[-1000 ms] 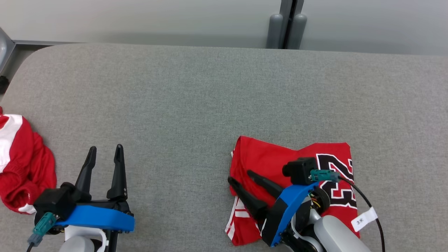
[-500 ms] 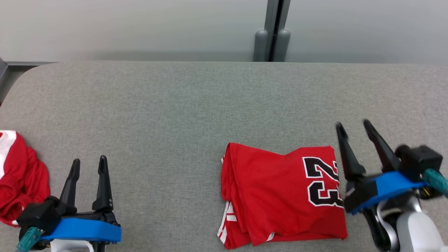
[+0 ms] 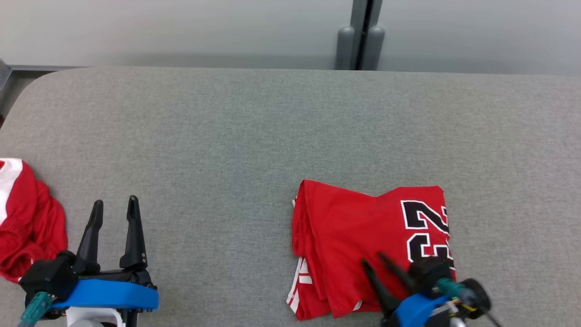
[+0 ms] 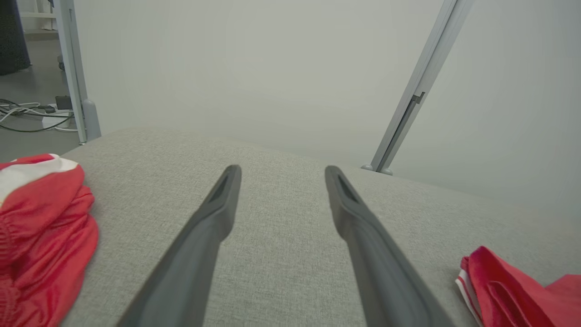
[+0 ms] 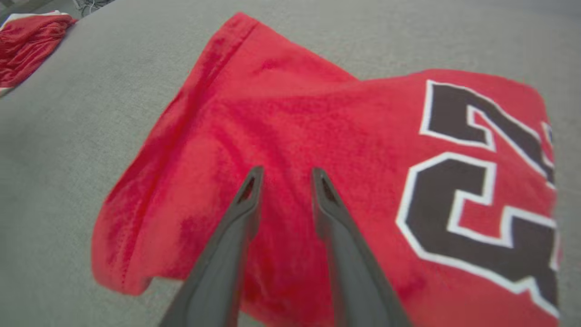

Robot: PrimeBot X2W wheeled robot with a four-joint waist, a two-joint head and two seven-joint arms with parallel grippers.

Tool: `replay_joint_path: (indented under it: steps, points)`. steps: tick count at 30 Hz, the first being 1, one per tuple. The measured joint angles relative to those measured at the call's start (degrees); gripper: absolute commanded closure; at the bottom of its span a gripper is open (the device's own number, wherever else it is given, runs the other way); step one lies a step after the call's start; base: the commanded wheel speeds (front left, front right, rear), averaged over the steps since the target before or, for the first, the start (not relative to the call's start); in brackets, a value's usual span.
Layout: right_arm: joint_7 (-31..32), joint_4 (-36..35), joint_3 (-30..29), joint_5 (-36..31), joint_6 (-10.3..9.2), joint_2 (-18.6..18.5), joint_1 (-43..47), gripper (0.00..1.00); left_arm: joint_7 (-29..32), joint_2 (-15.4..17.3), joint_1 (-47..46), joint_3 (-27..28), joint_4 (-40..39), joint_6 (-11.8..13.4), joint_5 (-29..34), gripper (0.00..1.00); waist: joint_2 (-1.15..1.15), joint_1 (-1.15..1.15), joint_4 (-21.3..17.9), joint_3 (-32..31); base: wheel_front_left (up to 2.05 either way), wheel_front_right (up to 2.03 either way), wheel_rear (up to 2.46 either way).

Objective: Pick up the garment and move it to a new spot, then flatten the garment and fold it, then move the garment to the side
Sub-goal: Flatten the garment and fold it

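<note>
The garment is a red jersey with a black and white number, folded into a rough rectangle on the grey table at the right front. Its red cloth spreads under my fingers in the right wrist view. My right gripper hovers over the garment's near edge, fingers apart with nothing between them. My left gripper rests at the lower left, open and holding nothing. A corner of the garment peeks in at the left wrist view's lower right.
A second red and white garment lies crumpled at the table's left edge, also seen as a bunch of red cloth and at the far corner. The grey table stretches back to a pale wall with a grey post.
My right gripper swung from the garment's right side down to its near edge, and its fingers stand closer together. The camera shifted slightly. The left gripper has stayed put.
</note>
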Motion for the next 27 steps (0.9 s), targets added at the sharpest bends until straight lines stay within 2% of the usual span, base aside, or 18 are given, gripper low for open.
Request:
replay_joint_path:
  steps: [11, 14, 16, 19, 22, 23, 24, 27]
  points:
    - [4.1, 8.1, 17.0, 1.7, 0.0, 0.0, -7.4, 1.0, 0.0, -0.5, -1.2, -0.8, 0.3, -0.1, 0.1, 0.0, 0.0, 0.0, 2.4, 1.5, 0.0, 0.0, 0.0]
    - [4.8, 9.9, 22.9, 4.6, 0.0, 0.0, -10.1, 1.0, 0.0, -0.6, -1.2, -0.8, 0.6, -0.1, 0.2, 0.0, 0.0, 0.0, 2.8, 1.4, 0.0, 0.0, 0.0]
    - [3.7, 9.6, 25.8, 9.2, 0.01, 0.1, -11.2, 1.0, 0.0, -0.7, -1.3, -0.8, 0.8, -0.2, 0.2, 0.0, 0.0, 0.0, 2.9, 1.3, 0.0, 0.0, 0.0]
    - [0.2, 7.2, 26.2, 15.5, 0.01, 0.1, -12.9, 1.0, 0.0, -0.7, -1.3, -0.8, 0.9, -0.2, 0.2, 0.0, 0.0, 0.0, 3.0, 1.0, 0.0, 0.0, 0.0]
    - [-4.4, 3.6, 22.5, 16.8, 0.01, 0.1, -14.4, 1.0, 0.0, -0.6, -1.2, -0.3, 0.9, -0.2, 0.4, 0.0, 0.0, 0.0, 2.6, 0.5, 0.0, 0.0, 0.0]
    - [-6.0, 2.3, 20.3, 15.8, 0.01, -0.2, -14.8, 0.71, 0.0, -0.5, -1.0, 0.0, 0.8, -0.2, 0.4, 0.0, 0.0, 0.0, 2.4, 0.2, 0.0, 0.0, 0.0]
    - [-7.1, 1.1, 18.1, 14.8, 0.01, -0.6, -15.0, 0.01, 0.0, -0.5, -0.9, 0.4, 0.8, -0.1, 0.4, 0.0, 0.0, 0.0, 2.2, 0.0, 0.0, 0.0, 0.0]
    - [-8.9, -2.2, 8.3, 11.1, 0.01, -1.6, -14.3, 0.0, 0.0, -0.4, 0.1, 0.8, 0.7, 0.0, 0.4, 0.0, 0.0, 0.0, 1.3, -1.0, 0.0, 0.0, 0.0]
